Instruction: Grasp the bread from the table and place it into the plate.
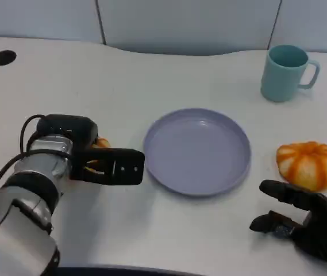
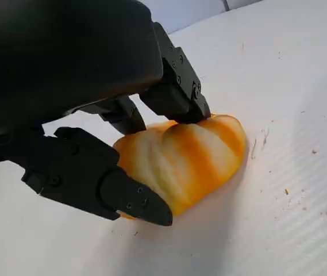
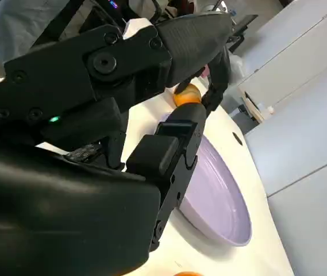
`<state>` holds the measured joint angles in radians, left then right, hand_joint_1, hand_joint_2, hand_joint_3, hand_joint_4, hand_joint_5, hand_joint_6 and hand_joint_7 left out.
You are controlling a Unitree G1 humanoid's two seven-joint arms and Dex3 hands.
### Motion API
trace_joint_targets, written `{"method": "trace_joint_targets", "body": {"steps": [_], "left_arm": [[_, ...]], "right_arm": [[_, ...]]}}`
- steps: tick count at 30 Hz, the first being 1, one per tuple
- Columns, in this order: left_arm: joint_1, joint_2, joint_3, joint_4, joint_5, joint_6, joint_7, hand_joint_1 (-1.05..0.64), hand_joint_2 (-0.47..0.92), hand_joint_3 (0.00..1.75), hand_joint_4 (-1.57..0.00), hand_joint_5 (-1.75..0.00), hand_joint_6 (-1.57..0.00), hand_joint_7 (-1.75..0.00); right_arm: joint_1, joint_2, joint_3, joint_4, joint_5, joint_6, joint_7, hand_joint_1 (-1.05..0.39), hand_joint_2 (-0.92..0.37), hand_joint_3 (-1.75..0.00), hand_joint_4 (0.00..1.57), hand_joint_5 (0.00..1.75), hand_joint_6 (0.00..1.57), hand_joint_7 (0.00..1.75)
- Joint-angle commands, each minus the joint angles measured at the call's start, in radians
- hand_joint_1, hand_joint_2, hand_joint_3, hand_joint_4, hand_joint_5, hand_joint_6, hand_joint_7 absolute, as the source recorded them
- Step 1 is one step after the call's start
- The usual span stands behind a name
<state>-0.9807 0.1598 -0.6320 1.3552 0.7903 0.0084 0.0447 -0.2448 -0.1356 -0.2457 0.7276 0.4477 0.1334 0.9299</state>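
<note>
Left hand (image 1: pixel 103 164): fingers open around the bread (image 2: pixel 183 158), at 9 o'clock of the plate (image 1: pixel 197 151).
Right hand (image 1: pixel 310 221): fingers apart, holding nothing, at 4 o'clock.

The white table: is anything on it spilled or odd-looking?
Only small brown crumbs scattered on the white table beside the orange striped bread that the left robot hand is about to grip. Nothing looks spilled, tipped or broken.
</note>
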Motion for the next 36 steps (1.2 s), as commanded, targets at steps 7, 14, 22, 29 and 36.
{"method": "trace_joint_targets", "body": {"steps": [7, 14, 22, 29, 36], "left_arm": [[0.034, -0.003, -0.006, 0.017, -0.001, 0.002, 0.022, -0.34, 0.92, 0.22, -0.6, -1.0, -1.01, -0.01], [0.034, -0.003, -0.006, 0.018, -0.002, 0.002, 0.023, -0.34, 0.92, 0.24, -0.62, -0.95, -1.0, -0.01], [0.034, -0.003, -0.006, 0.019, -0.002, 0.002, 0.024, -0.34, 0.92, 0.24, -0.62, -0.93, -1.0, -0.01], [0.034, -0.003, -0.006, 0.019, -0.002, 0.002, 0.024, -0.34, 0.92, 0.24, -0.63, -0.92, -1.0, -0.01], [0.034, -0.003, -0.006, 0.019, -0.002, 0.002, 0.024, -0.34, 0.92, 0.24, -0.63, -0.92, -1.0, 0.0]], "right_arm": [[0.011, -0.012, -0.017, 0.029, 0.018, -0.003, 0.045, -0.38, -0.92, -0.11, 0.58, 1.06, 0.93, 0.01], [0.005, -0.013, -0.02, 0.045, 0.017, -0.014, 0.055, -0.38, -0.92, -0.12, 0.56, 1.09, 0.93, 0.01], [0.004, -0.013, -0.022, 0.048, 0.015, -0.015, 0.057, -0.38, -0.92, -0.12, 0.56, 1.1, 0.93, 0.01], [0.004, -0.013, -0.022, 0.048, 0.015, -0.015, 0.057, -0.38, -0.92, -0.12, 0.55, 1.1, 0.93, 0.01], [0.004, -0.013, -0.022, 0.049, 0.015, -0.015, 0.057, -0.38, -0.92, -0.12, 0.55, 1.11, 0.93, 0.01]]}}
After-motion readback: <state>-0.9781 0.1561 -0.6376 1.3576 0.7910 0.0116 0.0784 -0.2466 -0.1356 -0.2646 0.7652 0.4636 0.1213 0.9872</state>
